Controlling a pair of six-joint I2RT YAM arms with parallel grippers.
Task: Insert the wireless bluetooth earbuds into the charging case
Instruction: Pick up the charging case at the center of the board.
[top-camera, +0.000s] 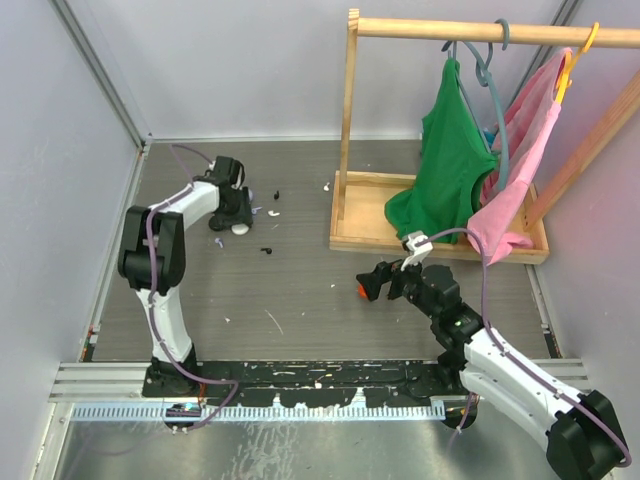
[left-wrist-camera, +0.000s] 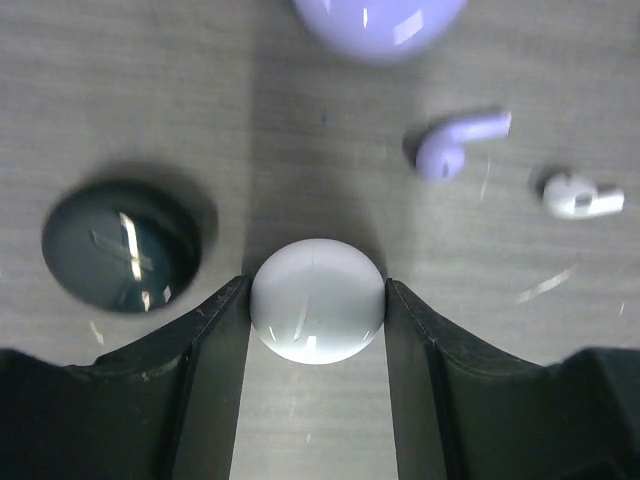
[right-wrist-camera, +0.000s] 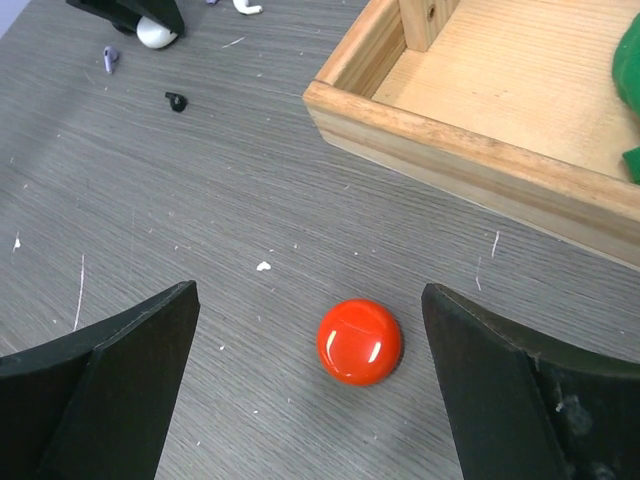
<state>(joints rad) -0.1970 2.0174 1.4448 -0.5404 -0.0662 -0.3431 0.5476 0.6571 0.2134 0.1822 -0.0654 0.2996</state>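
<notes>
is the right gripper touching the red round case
No, the red round case lies on the table below the wide-open right gripper, with open space between it and each finger.

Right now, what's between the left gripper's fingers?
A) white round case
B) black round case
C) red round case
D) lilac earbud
A: in the left wrist view the white round case sits between the fingers of the left gripper, which meet both its sides. The black round case and lilac earbud lie apart from it.
</notes>
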